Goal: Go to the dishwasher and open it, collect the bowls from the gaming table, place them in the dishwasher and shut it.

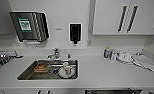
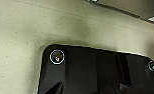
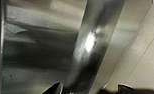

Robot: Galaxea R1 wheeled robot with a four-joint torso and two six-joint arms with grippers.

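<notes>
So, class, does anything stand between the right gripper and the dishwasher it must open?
Nothing visible does. In the right wrist view the dishwasher shows its steel-grey front close ahead, with no object before it. In the head view its top edge sits below the counter, right of the sink.

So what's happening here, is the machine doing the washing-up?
Not yet. It faces a white kitchen counter with a steel sink holding a white mug on a white plate and a brownish dish. The steel-grey dishwasher front fills its right wrist camera, close up.
</notes>
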